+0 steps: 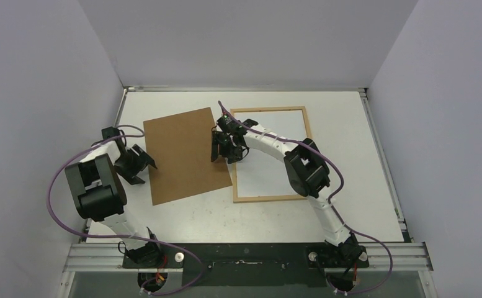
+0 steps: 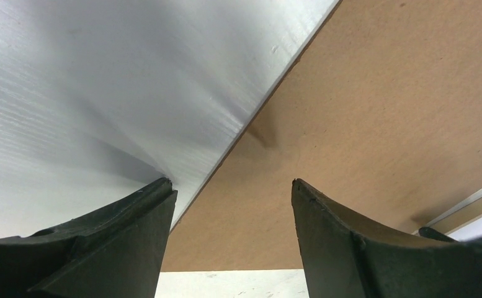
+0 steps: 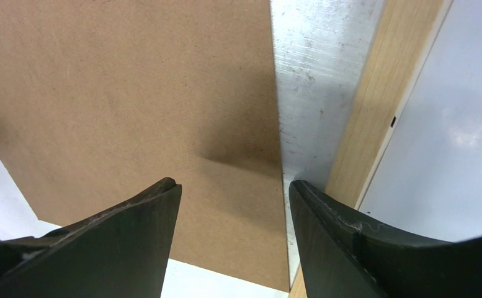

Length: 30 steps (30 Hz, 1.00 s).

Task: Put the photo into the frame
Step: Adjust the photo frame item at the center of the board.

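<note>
- Two tools are standing at opposite edges of the brown backing panel [image 1: 185, 155], which is lying flat and skewed on the bench [image 1: 362, 155].
- Left tool [image 1: 142, 166] is sitting at the panel's edge on the left arm's side. Its jaws are spread wide and gripping nothing, and in its wrist view the panel's edge is running diagonally past the gap between them.
- Right tool [image 1: 217, 147] is hanging over the panel's opposite edge. Its jaws are likewise wide apart and empty, with that edge lying just inside one finger.
- Just beside that same edge of the panel the frame [image 1: 269, 198] is lying flat. A thin strip of bare bench is showing between the two, narrowing toward the panel's near corner.
- Filling the frame, on the side away from the panel, is a smooth white surface that I am taking for the photo [image 1: 269, 183] lying plain side up. No print is showing, so I cannot be sure it is the sheet.
- Judging from this, the sheet is looking already placed and the step in hand is closing the frame up with the panel. Neither tool is holding the panel yet.
- Next, both tools are going to need to close on the panel's two edges together and lift it level. They must then turn it square to the frame, carry it across over the white sheet and lower it inside the wood strips without dragging the sheet askew.
</note>
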Each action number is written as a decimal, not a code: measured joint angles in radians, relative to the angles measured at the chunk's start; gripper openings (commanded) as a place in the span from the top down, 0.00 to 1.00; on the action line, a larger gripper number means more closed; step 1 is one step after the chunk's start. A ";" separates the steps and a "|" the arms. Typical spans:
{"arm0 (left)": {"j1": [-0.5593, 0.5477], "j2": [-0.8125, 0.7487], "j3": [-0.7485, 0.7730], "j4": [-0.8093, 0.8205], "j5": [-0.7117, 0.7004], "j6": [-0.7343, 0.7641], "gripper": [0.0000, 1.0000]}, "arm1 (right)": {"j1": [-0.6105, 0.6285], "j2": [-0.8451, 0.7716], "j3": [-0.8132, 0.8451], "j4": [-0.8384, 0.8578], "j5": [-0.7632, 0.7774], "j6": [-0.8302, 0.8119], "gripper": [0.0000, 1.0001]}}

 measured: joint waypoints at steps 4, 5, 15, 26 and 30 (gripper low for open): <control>-0.003 0.000 0.001 -0.023 0.002 0.014 0.32 | 0.006 0.010 0.020 -0.026 0.003 -0.010 0.34; -0.004 0.001 0.001 -0.031 0.002 0.016 0.32 | 0.008 0.016 0.027 -0.031 0.001 -0.012 0.34; 0.000 0.049 0.043 -0.100 0.073 0.055 0.40 | 0.005 0.030 0.030 0.003 -0.115 0.027 0.32; 0.025 0.080 0.071 -0.138 0.110 0.089 0.44 | -0.048 -0.013 -0.099 0.191 -0.213 0.185 0.32; 0.029 0.080 0.071 -0.139 0.116 0.095 0.44 | -0.056 -0.027 -0.142 0.262 -0.214 0.227 0.32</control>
